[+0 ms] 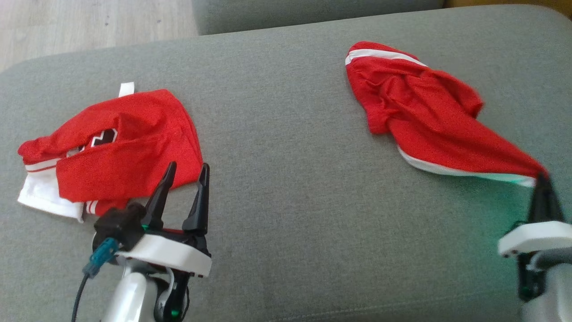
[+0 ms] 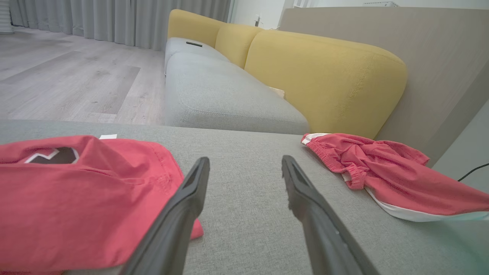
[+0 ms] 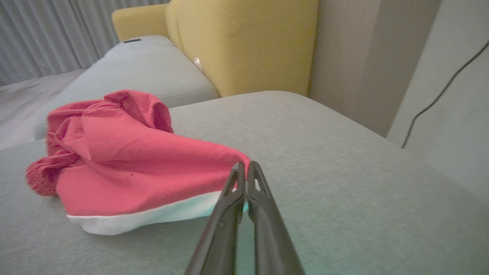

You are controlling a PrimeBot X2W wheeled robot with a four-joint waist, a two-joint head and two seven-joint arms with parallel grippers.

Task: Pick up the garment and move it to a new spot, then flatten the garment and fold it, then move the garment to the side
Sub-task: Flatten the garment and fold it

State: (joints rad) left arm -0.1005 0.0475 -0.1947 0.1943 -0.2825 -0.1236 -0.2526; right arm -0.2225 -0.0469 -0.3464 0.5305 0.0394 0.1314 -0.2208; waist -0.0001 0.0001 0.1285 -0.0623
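A crumpled red garment point(image 1: 424, 116) with white trim lies on the right of the grey cushion point(image 1: 286, 134). My right gripper point(image 1: 542, 178) is shut on its near corner, and the cloth is drawn out to a point at the fingertips point(image 3: 246, 168). The same garment point(image 2: 389, 172) shows at the right of the left wrist view. A second red garment point(image 1: 120, 147) with white trim and a dark logo lies folded at the left. My left gripper point(image 1: 186, 172) stands open at its near right edge, nothing between its fingers point(image 2: 183, 206).
A grey and yellow sofa point(image 2: 267, 76) stands beyond the cushion's far edge. Wood floor point(image 1: 89, 27) lies at the far left. A pale wall with a dark cable point(image 3: 439, 95) runs along the right side.
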